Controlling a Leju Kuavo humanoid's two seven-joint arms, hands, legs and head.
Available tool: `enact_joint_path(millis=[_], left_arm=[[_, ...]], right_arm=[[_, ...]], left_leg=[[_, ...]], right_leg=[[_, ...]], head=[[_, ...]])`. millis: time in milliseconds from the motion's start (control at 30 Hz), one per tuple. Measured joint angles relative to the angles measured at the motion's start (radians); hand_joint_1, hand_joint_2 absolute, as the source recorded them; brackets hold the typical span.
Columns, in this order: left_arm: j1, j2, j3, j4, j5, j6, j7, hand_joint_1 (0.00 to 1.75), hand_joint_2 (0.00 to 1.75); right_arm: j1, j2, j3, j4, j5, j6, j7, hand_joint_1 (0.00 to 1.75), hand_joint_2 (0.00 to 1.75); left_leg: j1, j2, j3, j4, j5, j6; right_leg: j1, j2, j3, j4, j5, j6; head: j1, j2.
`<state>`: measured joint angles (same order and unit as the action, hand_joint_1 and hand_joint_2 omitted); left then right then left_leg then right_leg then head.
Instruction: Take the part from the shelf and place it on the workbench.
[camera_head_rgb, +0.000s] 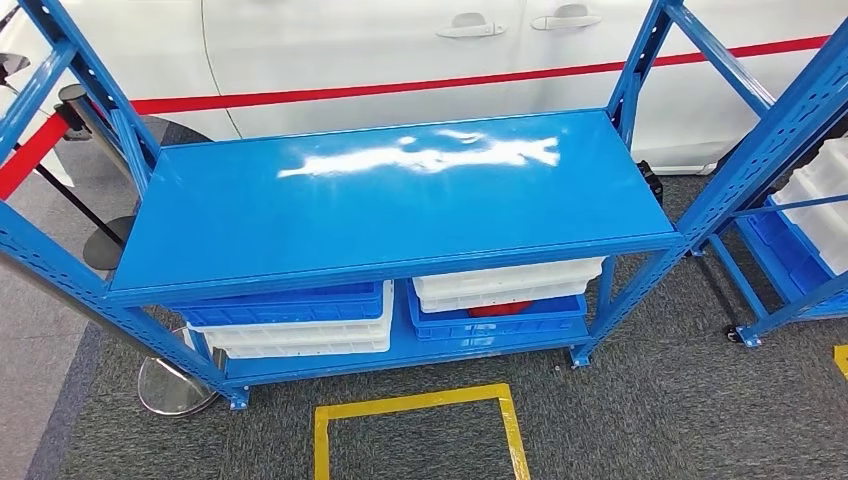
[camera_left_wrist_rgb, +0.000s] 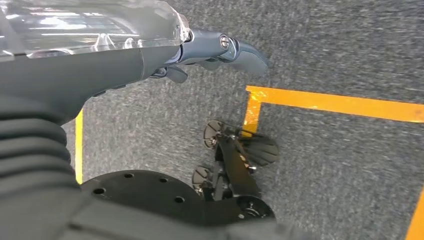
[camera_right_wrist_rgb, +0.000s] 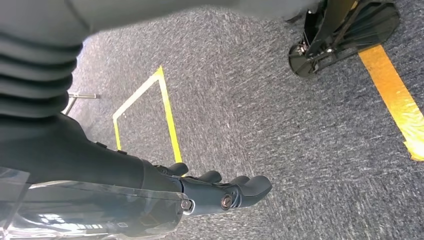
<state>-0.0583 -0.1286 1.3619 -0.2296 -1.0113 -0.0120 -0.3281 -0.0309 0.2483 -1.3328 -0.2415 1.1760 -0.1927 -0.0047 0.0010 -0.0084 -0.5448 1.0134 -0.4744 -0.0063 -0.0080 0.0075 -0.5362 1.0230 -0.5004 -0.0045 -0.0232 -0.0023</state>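
Note:
A blue metal rack (camera_head_rgb: 400, 200) stands in front of me in the head view, its glossy top board bare. On its lower level a white bin (camera_head_rgb: 505, 282) lies on a blue bin (camera_head_rgb: 500, 322), and something red (camera_head_rgb: 500, 309) shows in the gap between them; what it is I cannot tell. My left hand (camera_left_wrist_rgb: 220, 50) hangs over the grey carpet with straight fingers and nothing in it. My right hand (camera_right_wrist_rgb: 220, 192) also hangs over the carpet, fingers stretched out and holding nothing.
On the lower level at the left, a blue bin (camera_head_rgb: 285, 303) rests on a white one (camera_head_rgb: 300, 338). A second blue rack (camera_head_rgb: 800, 120) with white bins (camera_head_rgb: 825, 200) stands at the right. A yellow taped square (camera_head_rgb: 420, 420) marks the carpet. A stanchion base (camera_head_rgb: 170, 385) sits front left, a white car (camera_head_rgb: 400, 50) behind.

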Motion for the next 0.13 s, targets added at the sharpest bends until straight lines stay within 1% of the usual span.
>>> enact_joint_path(millis=[133], left_arm=[[0.001,0.0,-0.007,0.0,-0.003,0.014,0.025,0.0,1.75]], right_arm=[[0.001,-0.002,0.007,-0.001,0.006,0.007,0.004,0.0,1.75]], left_leg=[[0.0,0.0,0.0,0.0,0.0,0.0]], right_leg=[[-0.001,0.0,0.0,-0.001,0.0,0.001]], head=[[0.0,0.0]])
